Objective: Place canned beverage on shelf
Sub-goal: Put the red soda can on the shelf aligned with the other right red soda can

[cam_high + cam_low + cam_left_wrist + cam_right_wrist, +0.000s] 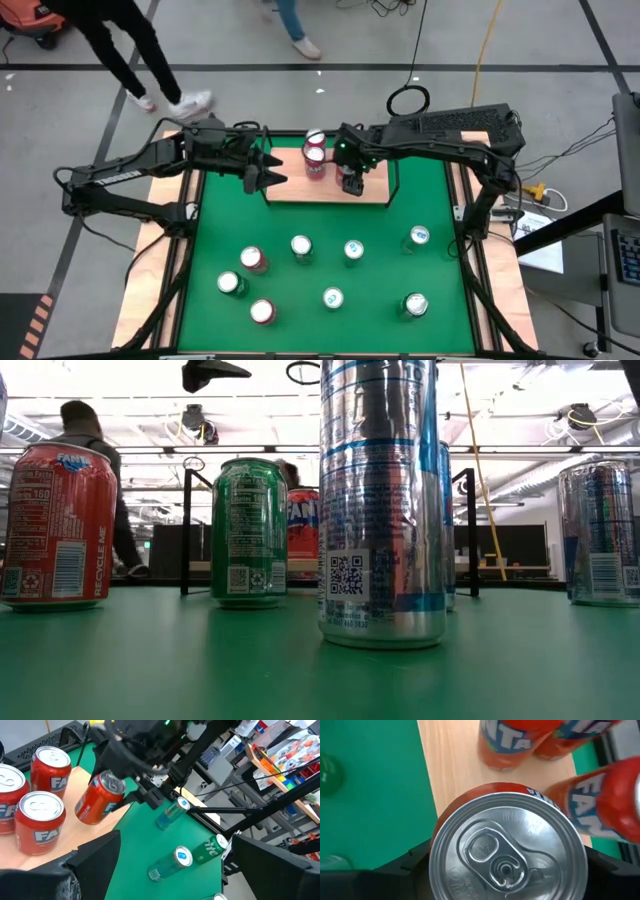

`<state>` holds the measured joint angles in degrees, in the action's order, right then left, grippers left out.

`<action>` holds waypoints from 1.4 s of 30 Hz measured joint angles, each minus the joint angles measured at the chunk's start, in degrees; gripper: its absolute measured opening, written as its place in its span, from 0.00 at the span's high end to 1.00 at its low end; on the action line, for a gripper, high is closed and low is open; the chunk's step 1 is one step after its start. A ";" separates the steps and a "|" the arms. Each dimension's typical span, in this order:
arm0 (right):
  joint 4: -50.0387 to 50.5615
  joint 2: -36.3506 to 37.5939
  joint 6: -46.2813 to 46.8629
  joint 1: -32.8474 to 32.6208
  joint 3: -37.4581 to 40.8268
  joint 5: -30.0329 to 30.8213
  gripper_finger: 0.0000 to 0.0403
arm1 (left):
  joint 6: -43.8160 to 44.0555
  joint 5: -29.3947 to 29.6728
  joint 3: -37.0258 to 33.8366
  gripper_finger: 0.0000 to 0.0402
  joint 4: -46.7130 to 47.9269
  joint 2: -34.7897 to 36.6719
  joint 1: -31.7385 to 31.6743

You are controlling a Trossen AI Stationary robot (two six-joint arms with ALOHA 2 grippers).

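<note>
The shelf (300,190) is a small light-wood board with thin black rails, lying at the far side of the green mat (300,215). Three red cans (40,815) stand upright on it near its far edge. My right gripper (348,178) is over the board's right part, shut on another red can (97,797). My left gripper (268,175) hovers open at the board's left edge with nothing between its fingers. My right gripper pinches the red can's upper wall just under the top rim (436,855), one finger (415,870) on each side. The fingers come from above, slanting down. The can hangs tilted over the board (65,840). I cannot tell whether its lower end touches.
Several green, blue-silver and red cans (302,247) stand upright on the near half of the mat; in the low view they rise close by (380,500). A person's legs (150,60) show on the floor beyond the table's far edge.
</note>
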<state>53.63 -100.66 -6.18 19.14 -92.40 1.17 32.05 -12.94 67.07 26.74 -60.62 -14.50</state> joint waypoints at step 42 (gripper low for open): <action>-3.48 -3.33 -6.99 2.67 0.00 0.04 0.17 | -0.10 2.55 -0.04 0.04 -0.06 -0.17 0.00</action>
<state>50.15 -103.98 -13.17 21.80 -92.40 1.21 31.95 -10.39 67.02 26.68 -60.80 -14.50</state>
